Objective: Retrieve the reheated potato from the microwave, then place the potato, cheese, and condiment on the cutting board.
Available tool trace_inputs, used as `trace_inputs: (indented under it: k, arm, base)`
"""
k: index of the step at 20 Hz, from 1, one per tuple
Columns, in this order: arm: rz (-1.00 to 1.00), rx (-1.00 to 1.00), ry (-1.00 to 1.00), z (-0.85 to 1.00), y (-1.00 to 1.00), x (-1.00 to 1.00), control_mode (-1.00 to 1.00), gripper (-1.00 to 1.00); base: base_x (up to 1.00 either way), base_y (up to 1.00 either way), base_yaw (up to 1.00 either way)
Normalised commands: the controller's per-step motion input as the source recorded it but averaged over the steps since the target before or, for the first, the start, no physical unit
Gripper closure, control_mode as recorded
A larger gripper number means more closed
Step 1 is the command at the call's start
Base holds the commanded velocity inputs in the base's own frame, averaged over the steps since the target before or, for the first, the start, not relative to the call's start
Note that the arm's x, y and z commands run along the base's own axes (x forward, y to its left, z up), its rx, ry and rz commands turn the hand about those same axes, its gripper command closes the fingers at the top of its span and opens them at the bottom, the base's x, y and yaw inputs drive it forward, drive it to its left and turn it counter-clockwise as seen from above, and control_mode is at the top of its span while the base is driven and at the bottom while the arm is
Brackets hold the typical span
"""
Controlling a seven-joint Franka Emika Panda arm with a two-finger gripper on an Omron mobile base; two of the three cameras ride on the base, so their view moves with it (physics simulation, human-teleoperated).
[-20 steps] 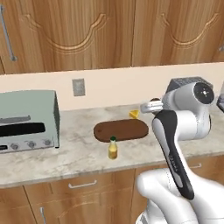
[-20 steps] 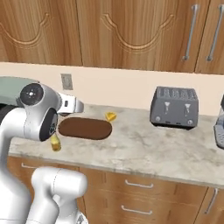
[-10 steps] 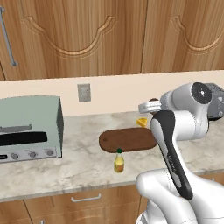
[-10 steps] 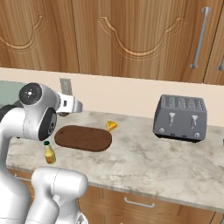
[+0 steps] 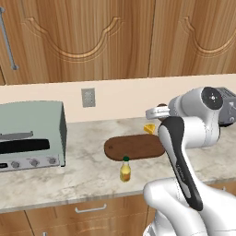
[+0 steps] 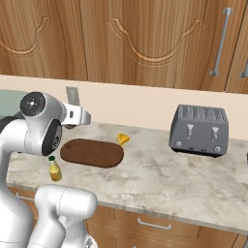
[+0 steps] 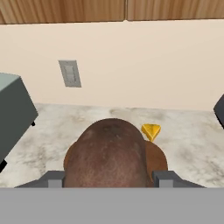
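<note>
The potato point(image 7: 109, 153) is clamped between the half-spread fingers of the gripper point(image 7: 109, 177) at lower centre, above the cutting board point(image 5: 134, 147), and could be dropped off it if released too early.

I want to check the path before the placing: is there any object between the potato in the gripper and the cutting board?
Nothing visible is in the way. The potato sits between the gripper's fingers, above the bare cutting board. The cheese lies behind the board's right end, and the condiment stands in front of it.

toaster oven point(image 5: 28, 136), toaster point(image 6: 199, 130), outlet point(image 5: 88, 97)
</note>
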Motion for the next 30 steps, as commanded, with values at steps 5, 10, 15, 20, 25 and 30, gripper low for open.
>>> trace_inputs:
  k: [5,10,15,20,25,30]
  arm:
    - [0.0,0.0,0.0,0.0,0.0,0.0,1.0,1.0]
    - [0.0,0.0,0.0,0.0,0.0,0.0,-1.0,1.0]
    - [0.0,0.0,0.0,0.0,0.0,0.0,-1.0,1.0]
    - [0.0,0.0,0.0,0.0,0.0,0.0,-1.0,1.0]
    - [-0.04,0.0,0.23,-0.12,0.0,0.24,-1.0,1.0]
    - [-0.01,0.05,0.29,-0.2,0.0,0.38,-1.0,1.0]
  base:
    - [0.0,0.0,0.0]
    - [0.0,0.0,0.0]
    - [0.0,0.0,0.0]
    - [0.0,0.0,0.0]
    - [0.0,0.0,0.0]
    - [0.0,0.0,0.0]
